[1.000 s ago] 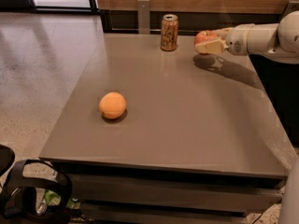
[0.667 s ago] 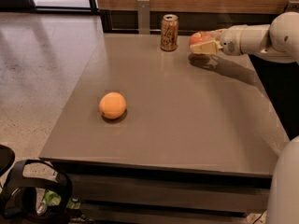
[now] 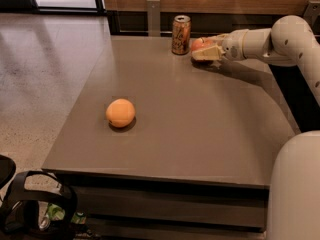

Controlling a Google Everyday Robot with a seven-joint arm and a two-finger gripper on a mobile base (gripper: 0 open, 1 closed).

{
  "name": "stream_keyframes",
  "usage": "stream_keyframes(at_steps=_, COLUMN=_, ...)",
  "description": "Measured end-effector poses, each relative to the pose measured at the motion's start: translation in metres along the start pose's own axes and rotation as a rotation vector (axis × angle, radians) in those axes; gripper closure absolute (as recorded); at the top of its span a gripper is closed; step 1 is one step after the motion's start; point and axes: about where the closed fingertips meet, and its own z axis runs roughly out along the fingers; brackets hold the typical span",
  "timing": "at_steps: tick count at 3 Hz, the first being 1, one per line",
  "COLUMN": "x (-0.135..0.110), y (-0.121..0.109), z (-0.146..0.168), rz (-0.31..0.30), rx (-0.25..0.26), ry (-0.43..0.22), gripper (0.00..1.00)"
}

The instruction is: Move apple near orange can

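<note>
1. My cream two-finger gripper (image 3: 206,50): far-right part of table, arm reaching in from right, fingers closed round item 2.
2. Round red-pink apple (image 3: 199,43): held in gripper, just right of item 3, low over tabletop; can't tell if resting on it.
3. Slim orange can w/ silver top rim (image 3: 181,34): upright, near far edge.
4. Smooth round orange fruit (image 3: 120,112): centre-left, well apart from the rest.
5. Flat grey-brown table (image 3: 200,134).

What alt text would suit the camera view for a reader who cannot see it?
The robot arm's pincer holds the apple just right of the orange can near the far edge of a grey table. A round orange fruit sits alone, nearer the camera on the left.
</note>
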Motion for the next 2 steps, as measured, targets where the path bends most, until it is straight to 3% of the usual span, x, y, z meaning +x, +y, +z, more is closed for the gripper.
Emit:
stream_keyframes(at_steps=1, x=0.0003, y=0.0018, z=0.0034, rz=0.001, rx=-0.005, ry=0.0, gripper=0.84)
stream_keyframes(at_steps=2, x=0.0006, y=0.0036, z=0.0069, rz=0.001, rx=-0.01, ry=0.0, gripper=0.6)
